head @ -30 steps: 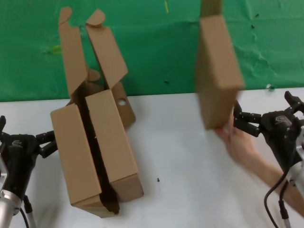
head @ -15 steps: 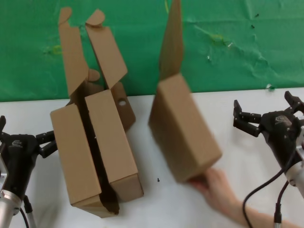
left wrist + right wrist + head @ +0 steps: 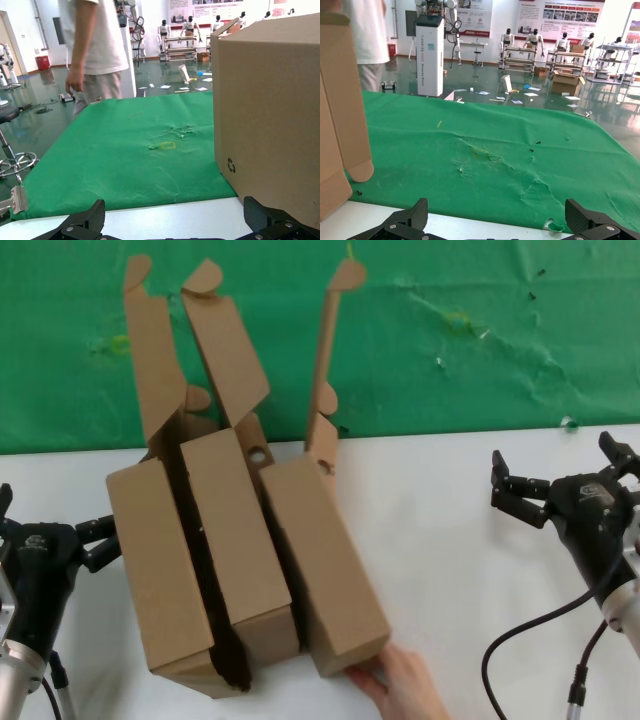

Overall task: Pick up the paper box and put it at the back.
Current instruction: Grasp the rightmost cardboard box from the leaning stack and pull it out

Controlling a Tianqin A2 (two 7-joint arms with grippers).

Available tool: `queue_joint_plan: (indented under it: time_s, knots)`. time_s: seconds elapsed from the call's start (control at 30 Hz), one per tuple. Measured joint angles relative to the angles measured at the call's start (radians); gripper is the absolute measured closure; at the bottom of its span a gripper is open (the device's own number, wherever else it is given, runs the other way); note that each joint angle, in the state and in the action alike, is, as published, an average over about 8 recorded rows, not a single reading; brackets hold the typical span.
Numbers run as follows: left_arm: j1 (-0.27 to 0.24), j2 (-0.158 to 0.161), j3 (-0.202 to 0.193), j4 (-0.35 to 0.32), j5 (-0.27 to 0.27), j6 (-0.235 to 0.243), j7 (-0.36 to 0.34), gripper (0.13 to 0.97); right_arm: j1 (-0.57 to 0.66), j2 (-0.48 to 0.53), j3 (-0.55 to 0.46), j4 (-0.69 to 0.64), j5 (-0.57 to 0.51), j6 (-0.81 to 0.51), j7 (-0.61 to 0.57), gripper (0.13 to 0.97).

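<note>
Three boxes side by side on the white table (image 3: 440, 570) right now, with a person's hand (image 3: 405, 688) touching the near corner of the rightmost one. Guessing that rightmost one is the paper box (image 3: 322, 565): standing on its narrow long side, long axis running near-to-far with a slight lean, flap sticking up at the far end. Sits just beside the paired boxes (image 3: 195, 560), roughly mid-table. Left gripper (image 3: 100, 542) parked beside the pair's left edge, fingers spread, holding nothing. Right gripper (image 3: 515, 490) out to the box's right, well apart, fingers spread too, empty. Probably the right arm's job, reaching leftward across. Green cloth (image 3: 480, 340) further back, beyond the flaps.
</note>
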Motion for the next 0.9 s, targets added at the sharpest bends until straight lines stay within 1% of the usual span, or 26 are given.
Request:
queue_joint_plan:
  time_s: [0.9]
  knots:
    - [0.0, 0.0, 0.0, 0.0, 0.0, 0.0, 0.0, 0.132, 0.0, 0.0, 0.0, 0.0, 0.0, 0.0, 0.0, 0.129]
